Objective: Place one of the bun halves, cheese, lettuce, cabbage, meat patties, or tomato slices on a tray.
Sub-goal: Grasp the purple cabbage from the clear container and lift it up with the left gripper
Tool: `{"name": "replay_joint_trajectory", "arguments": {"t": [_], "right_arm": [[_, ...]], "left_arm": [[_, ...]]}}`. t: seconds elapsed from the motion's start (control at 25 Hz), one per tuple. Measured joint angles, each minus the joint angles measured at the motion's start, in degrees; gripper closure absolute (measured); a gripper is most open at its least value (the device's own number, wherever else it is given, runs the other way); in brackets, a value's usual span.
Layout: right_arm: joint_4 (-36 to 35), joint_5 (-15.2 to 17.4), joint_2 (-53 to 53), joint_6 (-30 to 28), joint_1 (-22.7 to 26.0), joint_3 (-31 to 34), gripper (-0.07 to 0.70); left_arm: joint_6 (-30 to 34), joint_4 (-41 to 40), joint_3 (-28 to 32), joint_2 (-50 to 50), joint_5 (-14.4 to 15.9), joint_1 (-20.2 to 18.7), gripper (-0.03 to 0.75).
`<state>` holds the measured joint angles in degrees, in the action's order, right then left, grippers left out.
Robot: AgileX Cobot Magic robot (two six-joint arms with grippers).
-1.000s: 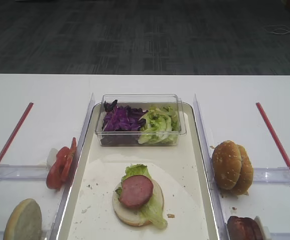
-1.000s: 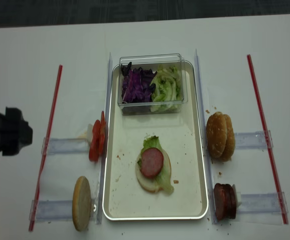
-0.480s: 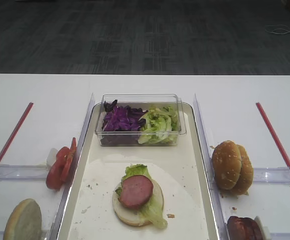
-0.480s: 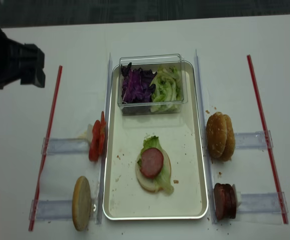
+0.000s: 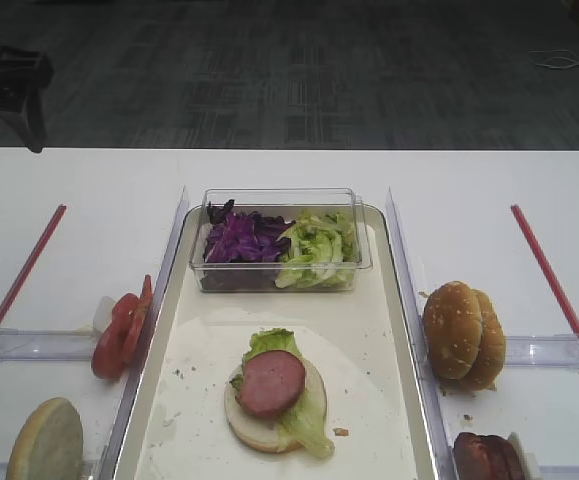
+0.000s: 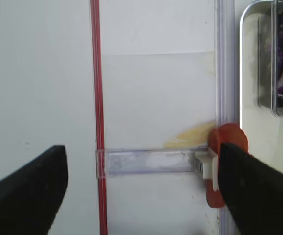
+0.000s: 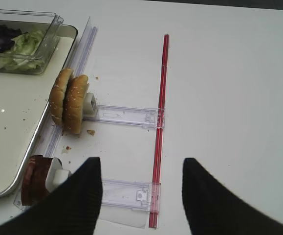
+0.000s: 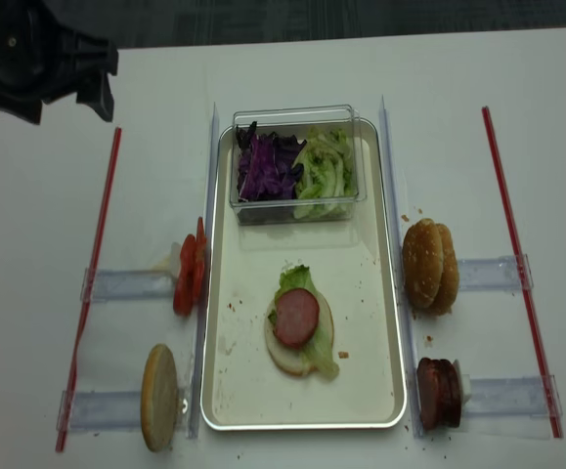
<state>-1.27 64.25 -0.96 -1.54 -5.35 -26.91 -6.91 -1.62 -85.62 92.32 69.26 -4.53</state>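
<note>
One round seeded bun stack [image 5: 463, 334]

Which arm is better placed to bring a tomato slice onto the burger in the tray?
Probably the left. The tomato slices stand beside the tray on its left, and the open left gripper is up behind them, to their left. The right gripper hangs over the opposite side.

We see bare tray [image 8: 370, 283] floor around the open burger [image 8: 300, 337]; only the clear box [image 8: 294, 161] blocks the tray's far end.
</note>
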Motion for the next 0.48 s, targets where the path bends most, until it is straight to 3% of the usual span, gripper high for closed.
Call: {"name": "replay_joint_trajectory", "arguments": {"t": [0.48], "right_arm": [[0.0,0.0,0.0,0.0,0.0,0.0,0.244]], "left_arm": [[0.0,-0.43,-2.95,4.69,-2.17,0.0,0.106]]}}
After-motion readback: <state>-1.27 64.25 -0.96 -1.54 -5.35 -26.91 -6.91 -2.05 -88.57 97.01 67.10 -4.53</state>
